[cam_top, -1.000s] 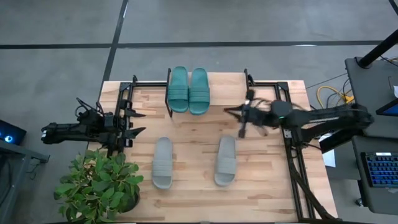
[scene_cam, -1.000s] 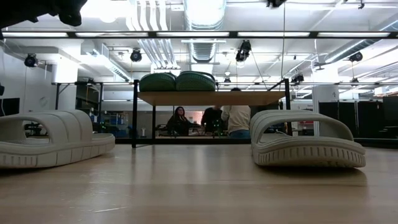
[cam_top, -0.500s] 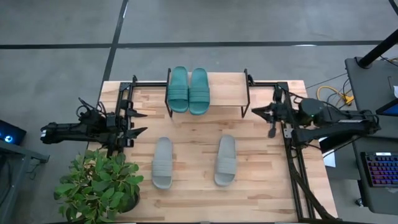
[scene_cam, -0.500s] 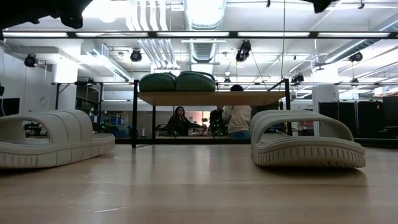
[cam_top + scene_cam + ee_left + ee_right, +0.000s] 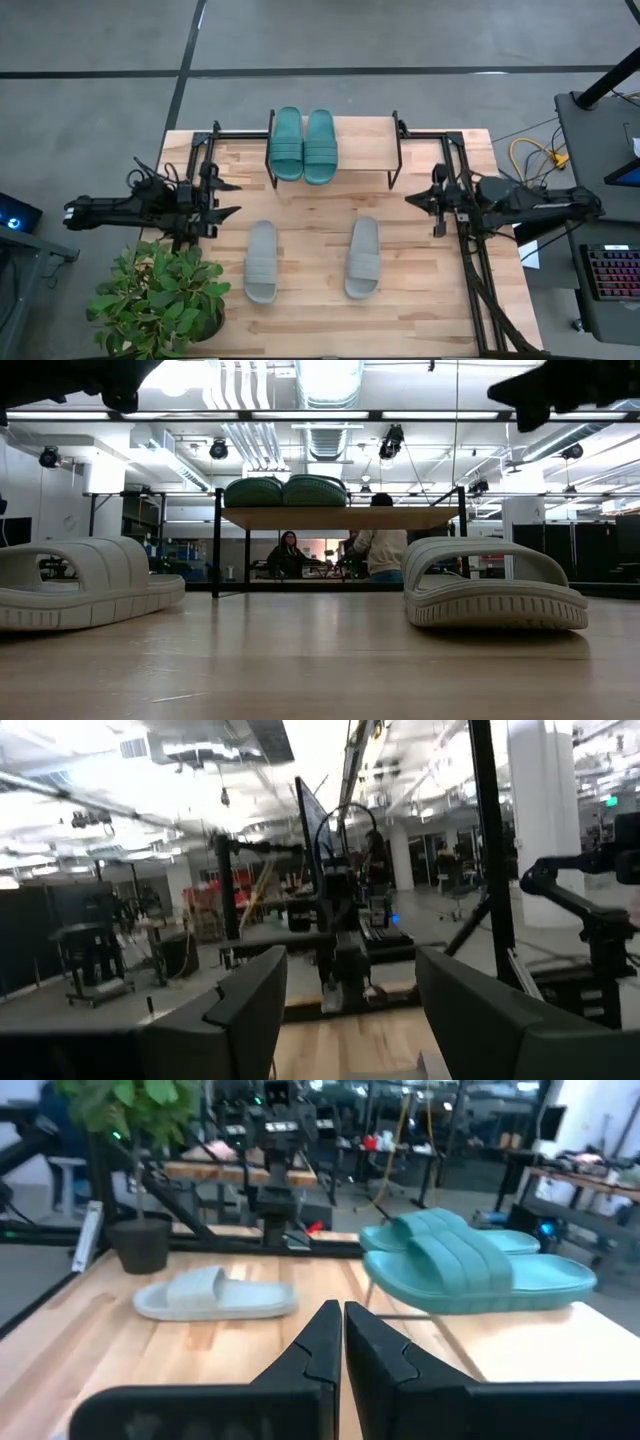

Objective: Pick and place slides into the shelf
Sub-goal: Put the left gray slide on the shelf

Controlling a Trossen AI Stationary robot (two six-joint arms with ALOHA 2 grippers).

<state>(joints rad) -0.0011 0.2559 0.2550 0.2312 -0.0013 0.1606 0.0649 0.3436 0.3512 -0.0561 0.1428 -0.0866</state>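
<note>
Teal slides (image 5: 303, 145) on shelf (image 5: 365, 150) | grey slides (image 5: 362, 258) between end effectors | left end effector (image 5: 226, 197) part open | right end effector (image 5: 418, 199) seemingly closed, empty

The counter (image 5: 420, 290) is pale butcher-block wood with a faint satin sheen. The shelf (image 5: 365, 150) has a light matt wooden plank top on thin black metal legs. The teal slides (image 5: 303, 146) and grey slides (image 5: 262, 261) look like matt rubber with ribbed straps.

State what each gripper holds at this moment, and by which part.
Nothing is held. The left gripper is open and empty at the table's left edge; the right gripper is shut on nothing at the right edge.
</note>
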